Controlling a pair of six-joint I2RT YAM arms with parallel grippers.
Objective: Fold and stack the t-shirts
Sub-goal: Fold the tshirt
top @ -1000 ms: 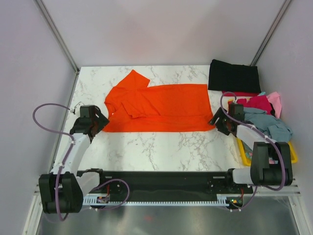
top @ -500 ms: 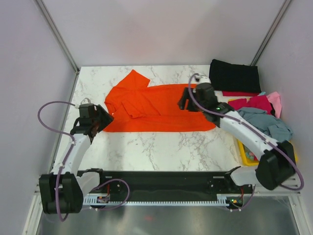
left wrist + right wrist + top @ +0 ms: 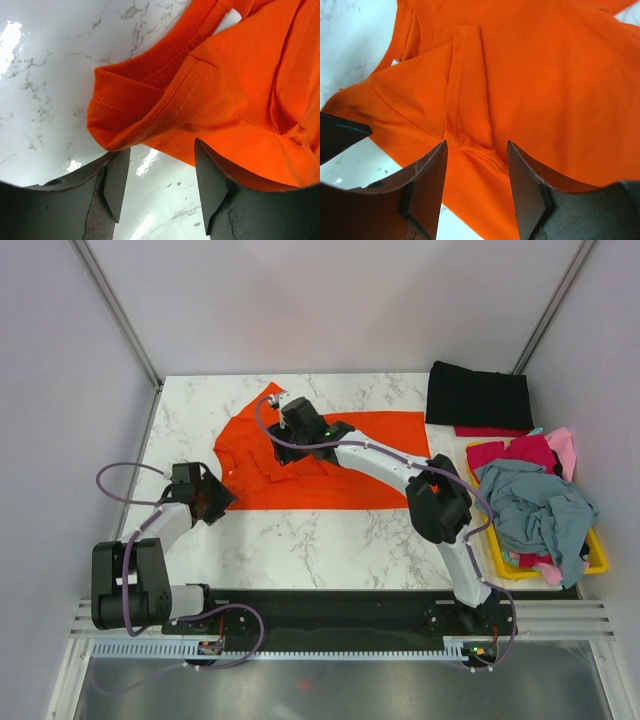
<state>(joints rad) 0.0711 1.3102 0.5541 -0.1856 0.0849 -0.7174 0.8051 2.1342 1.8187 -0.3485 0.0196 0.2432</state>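
Note:
The bright orange t-shirt (image 3: 350,455) lies spread on the marble table, its left sleeve folded in. My right gripper (image 3: 288,432) reaches across it from the right. It is open just above the folded sleeve seam (image 3: 470,142), holding nothing (image 3: 476,150). My left gripper (image 3: 214,498) is open at the shirt's near-left corner (image 3: 125,120), with bare marble between its fingers (image 3: 159,152). A folded black t-shirt (image 3: 478,395) lies at the back right on a red one (image 3: 490,430). Grey-blue (image 3: 535,502), pink (image 3: 562,445) and red (image 3: 520,453) shirts are heaped at the right.
The yellow plastic bin (image 3: 597,562) holds the heap of shirts at the right edge. Grey walls close the table at left, back and right. The right arm's long link (image 3: 385,462) crosses over the orange shirt.
My right arm has swung from beside the bin leftward across the orange shirt to its folded sleeve. My left gripper has shifted slightly nearer, to the shirt's near-left corner.

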